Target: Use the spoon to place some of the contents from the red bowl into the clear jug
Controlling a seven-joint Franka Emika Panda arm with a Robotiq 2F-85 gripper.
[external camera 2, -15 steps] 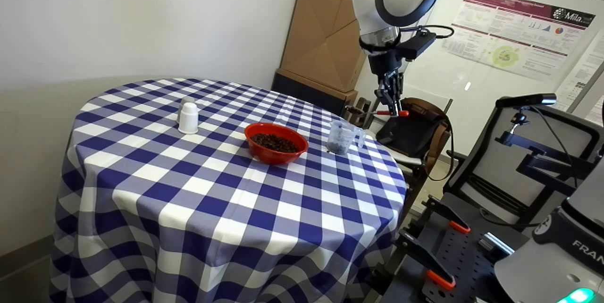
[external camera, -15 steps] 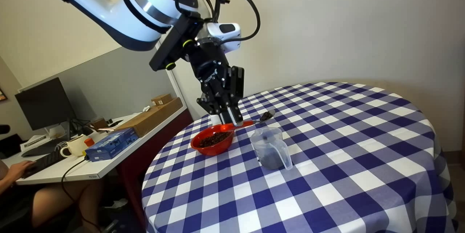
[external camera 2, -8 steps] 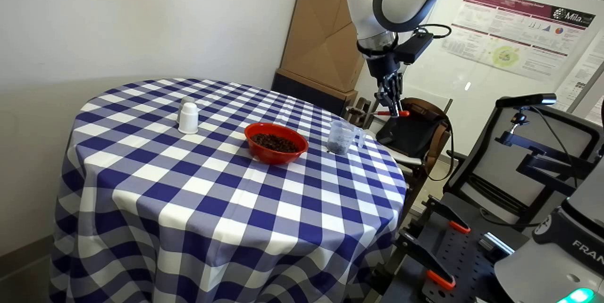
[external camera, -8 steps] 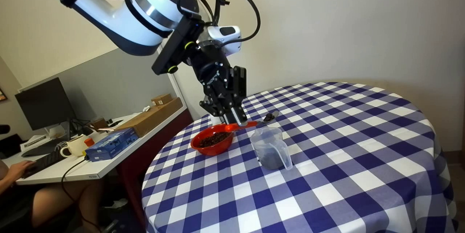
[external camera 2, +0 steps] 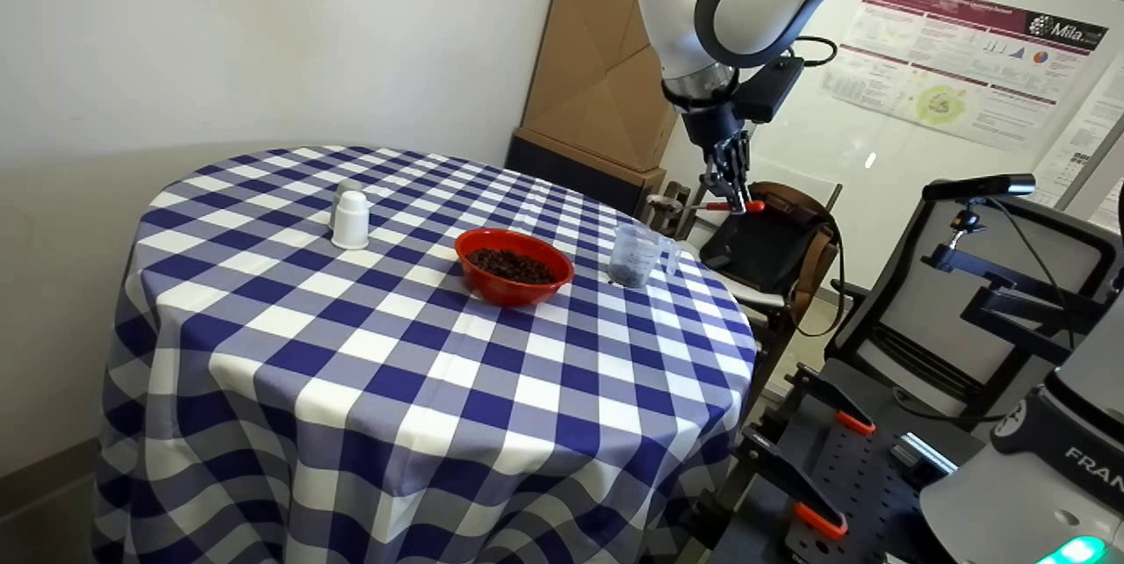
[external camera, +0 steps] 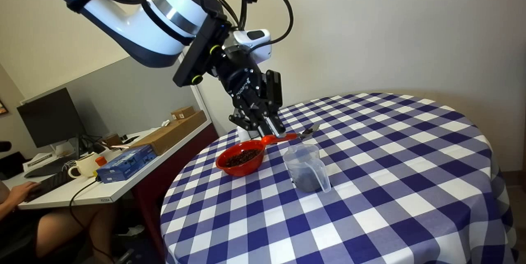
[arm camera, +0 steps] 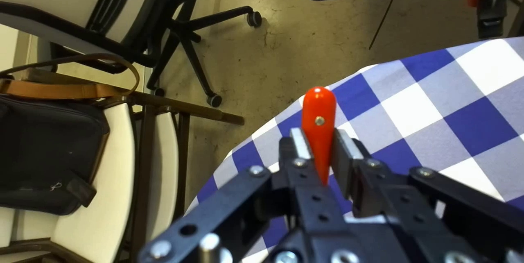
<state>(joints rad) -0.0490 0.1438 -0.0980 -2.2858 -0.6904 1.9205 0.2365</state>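
We see the black two-fingered gripper [arm camera: 321, 144] clamped on the red handle [arm camera: 318, 111] of a silvery-headed metal spoon [external camera: 290, 136], which holds dark brown loose bits [external camera: 307, 132] in the air near the clear plastic jug [external camera: 301, 169]. We find that jug upright on the blue-and-white checked tablecloth [external camera: 370, 200], near the round red bowl [external camera 2: 514, 292] of more bits.

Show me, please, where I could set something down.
In an exterior view, bare cloth spreads right of the clear jug; another patch separates the red bowl and white container. Crowded: near the jug, where the gripper holds the spoon.
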